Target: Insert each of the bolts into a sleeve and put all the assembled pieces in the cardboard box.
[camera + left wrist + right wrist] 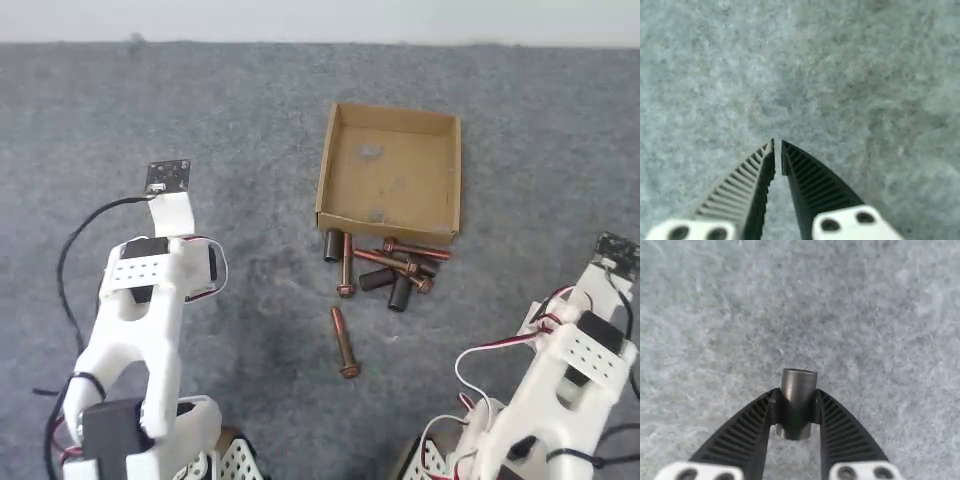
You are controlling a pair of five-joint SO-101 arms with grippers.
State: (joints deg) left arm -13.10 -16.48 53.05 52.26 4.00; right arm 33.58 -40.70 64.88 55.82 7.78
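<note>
Clamping a dark sleeve [799, 400] between its ribbed fingers, the right gripper [795, 394] hangs just above the grey felt-like counter [880, 315]. The sleeve stands roughly upright in the grip, with its open end poking out beyond the fingertips. The left gripper [778, 143] holds nothing. Its fingers are drawn together with only a thin slit between the tips, over bare grey counter.

From the high view, the left arm [140, 330] and right arm [570, 380] sit at the near corners, well apart from each other. Between them and a little farther out, a lone bolt [343, 343] lies flat on the counter with its head toward the near side. Just beyond it is a loose heap of parts. Three copper-coloured bolts [346, 263] lie crossed over and beside several dark sleeves [401, 291]. One sleeve lies on its side at the heap's left, and the others lie tipped on their sides too.

The heap reaches up to the front wall of the cardboard box [385, 222], and its farthest pieces touch or nearly touch that wall. The box is a shallow open tray with no bolts or sleeves inside it.
</note>
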